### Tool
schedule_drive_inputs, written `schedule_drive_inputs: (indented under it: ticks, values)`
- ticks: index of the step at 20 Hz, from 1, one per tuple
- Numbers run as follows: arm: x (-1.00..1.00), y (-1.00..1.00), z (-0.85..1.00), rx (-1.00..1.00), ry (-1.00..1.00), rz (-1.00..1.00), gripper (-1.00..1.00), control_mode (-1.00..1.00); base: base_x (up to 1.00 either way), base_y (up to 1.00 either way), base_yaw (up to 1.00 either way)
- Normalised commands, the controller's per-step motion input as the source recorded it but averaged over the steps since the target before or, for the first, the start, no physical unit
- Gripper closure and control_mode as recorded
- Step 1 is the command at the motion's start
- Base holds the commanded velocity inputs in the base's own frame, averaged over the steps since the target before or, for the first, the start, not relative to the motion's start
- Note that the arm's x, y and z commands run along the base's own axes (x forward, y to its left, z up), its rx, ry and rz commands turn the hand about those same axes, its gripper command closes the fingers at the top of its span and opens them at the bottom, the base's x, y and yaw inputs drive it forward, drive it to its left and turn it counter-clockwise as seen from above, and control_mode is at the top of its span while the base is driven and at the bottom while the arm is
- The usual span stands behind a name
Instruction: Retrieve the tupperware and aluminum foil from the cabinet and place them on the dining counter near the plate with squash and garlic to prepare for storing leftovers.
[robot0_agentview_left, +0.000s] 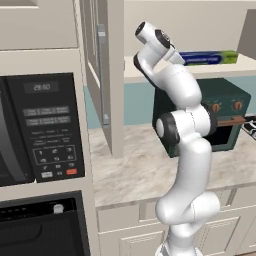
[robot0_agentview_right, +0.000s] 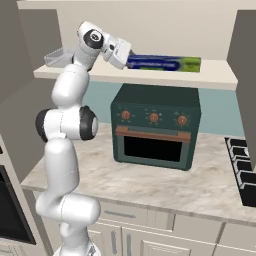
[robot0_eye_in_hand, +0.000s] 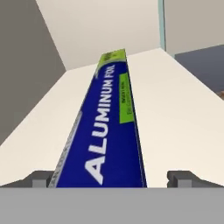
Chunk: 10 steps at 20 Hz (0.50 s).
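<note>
The aluminum foil (robot0_eye_in_hand: 109, 127), a long dark blue carton with a green end, lies on the open cabinet's shelf (robot0_agentview_right: 215, 74). My gripper (robot0_eye_in_hand: 111, 178) is open at its near end, one fingertip (robot0_eye_in_hand: 39, 178) on each side of the carton and neither touching it. From the right base view the hand (robot0_agentview_right: 117, 52) is level with the shelf, at the left end of the aluminum foil (robot0_agentview_right: 162, 63). The tupperware (robot0_agentview_right: 56, 58), pale and translucent, sits on the same shelf further left, behind my arm. The aluminum foil (robot0_agentview_left: 205, 58) also lies right of the hand in the left base view.
The cabinet door (robot0_agentview_left: 102, 75) stands open to the left of the arm. A dark green toaster oven (robot0_agentview_right: 152, 127) sits on the marbled wall counter (robot0_agentview_right: 165, 187) under the shelf. A stovetop (robot0_agentview_right: 242, 162) is at the right, and a black microwave (robot0_agentview_left: 42, 125) at the far left.
</note>
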Motion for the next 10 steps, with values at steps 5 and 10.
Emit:
schedule_drive_inputs:
  ticks: [5, 10]
  values:
    - [-0.01, -0.09, -0.45, -0.01, 0.07, -0.02, 1.0, -1.0, 0.0, 0.0, 0.0]
    - [-0.4, 0.0, -0.3, -0.01, 0.02, 0.04, 1.0, -1.0, 0.0, 0.0, 0.0]
